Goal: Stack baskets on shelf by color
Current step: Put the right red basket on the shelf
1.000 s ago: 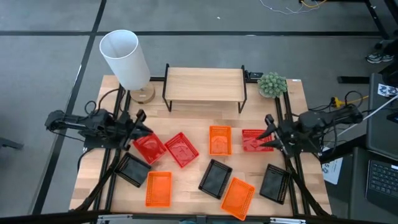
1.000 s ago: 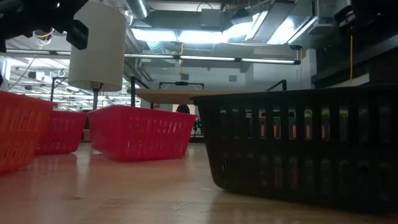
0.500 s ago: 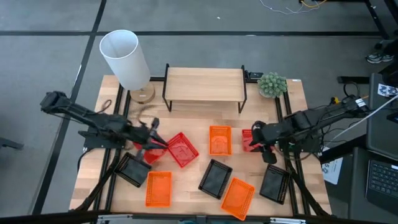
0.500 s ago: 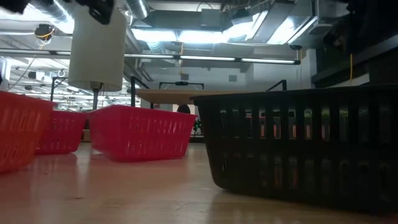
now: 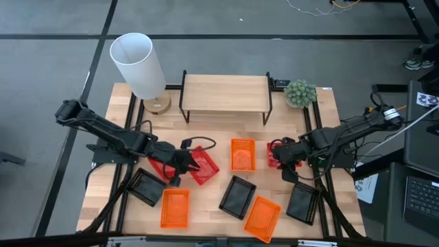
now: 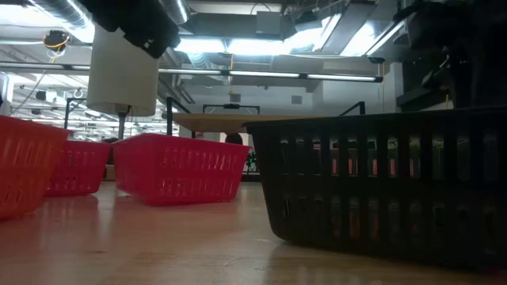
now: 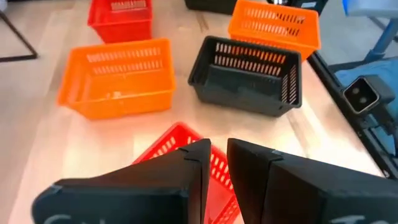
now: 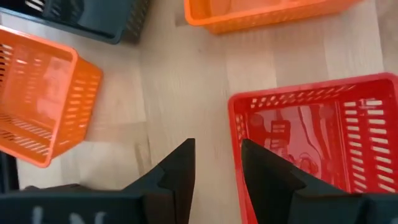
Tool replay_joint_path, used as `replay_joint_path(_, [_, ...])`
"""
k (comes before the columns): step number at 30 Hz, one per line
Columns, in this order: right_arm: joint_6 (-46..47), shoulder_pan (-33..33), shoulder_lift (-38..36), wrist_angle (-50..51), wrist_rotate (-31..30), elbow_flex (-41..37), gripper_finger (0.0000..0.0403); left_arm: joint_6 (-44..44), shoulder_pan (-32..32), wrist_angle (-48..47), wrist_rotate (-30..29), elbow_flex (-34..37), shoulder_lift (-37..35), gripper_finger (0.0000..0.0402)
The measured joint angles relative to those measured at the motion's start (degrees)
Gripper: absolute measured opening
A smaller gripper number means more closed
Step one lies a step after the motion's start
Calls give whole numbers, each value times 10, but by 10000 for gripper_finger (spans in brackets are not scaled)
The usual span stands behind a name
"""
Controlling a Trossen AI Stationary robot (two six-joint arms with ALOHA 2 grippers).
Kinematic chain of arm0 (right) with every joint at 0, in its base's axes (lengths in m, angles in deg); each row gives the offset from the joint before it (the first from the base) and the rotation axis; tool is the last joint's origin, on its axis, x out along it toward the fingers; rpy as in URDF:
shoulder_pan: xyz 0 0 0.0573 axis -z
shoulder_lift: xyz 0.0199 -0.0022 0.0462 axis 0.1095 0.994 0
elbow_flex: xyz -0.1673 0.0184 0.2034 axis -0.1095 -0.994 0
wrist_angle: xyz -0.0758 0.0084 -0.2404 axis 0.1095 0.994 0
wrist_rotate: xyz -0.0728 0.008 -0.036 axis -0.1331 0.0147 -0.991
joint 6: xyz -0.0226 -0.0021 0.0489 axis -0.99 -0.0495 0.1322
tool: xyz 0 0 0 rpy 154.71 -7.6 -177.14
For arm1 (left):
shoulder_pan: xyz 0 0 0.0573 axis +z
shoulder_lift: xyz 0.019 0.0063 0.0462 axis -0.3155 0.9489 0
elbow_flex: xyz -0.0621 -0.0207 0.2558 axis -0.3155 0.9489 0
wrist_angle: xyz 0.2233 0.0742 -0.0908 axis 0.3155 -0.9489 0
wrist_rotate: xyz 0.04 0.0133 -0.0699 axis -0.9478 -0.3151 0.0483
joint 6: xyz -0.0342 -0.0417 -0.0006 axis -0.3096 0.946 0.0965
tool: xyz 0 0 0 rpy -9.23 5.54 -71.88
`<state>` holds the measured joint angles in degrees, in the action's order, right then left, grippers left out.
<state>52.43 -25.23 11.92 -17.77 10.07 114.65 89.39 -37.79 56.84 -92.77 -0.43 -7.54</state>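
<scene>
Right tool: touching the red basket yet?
Cannot tell. The right wrist view shows the right tool above the red basket wall, but not plain contact.

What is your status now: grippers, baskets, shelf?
Left gripper over a red basket. Right gripper open, above another red basket's wall. Shelf holds no basket. Nothing seen blocking.

Setting: robotics lab or workshop. Evidence: grey concrete floor point(image 5: 55, 27) around the light-wood work table point(image 5: 219, 134); loose cables point(image 5: 322, 7) trailing on the floor; black laptop keyboard point(image 5: 420, 195) on a side bench; exposed ceiling ducts point(image 6: 55, 16) and long fluorescent strip lights point(image 6: 317, 77) overhead.
</scene>
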Motion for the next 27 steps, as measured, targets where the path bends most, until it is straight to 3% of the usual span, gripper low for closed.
replay_joint_path(5, [-1, 0, 17, 7, -43, 0, 129, 0, -11, 33, 0, -1, 29, 47])
replay_joint_path(15, [9, 0, 67, 19, -46, 0, 129, 10, -10, 45, -1, -1, 79, 47])
replay_joint_path(22, [259, 0, 104, 0, -161, 0, 129, 30, -8, 48, -2, -1, 86, 47])
replay_joint_path(27, [329, 0, 127, -15, -174, 0, 129, 30, -8, 47, -15, -1, 85, 47])
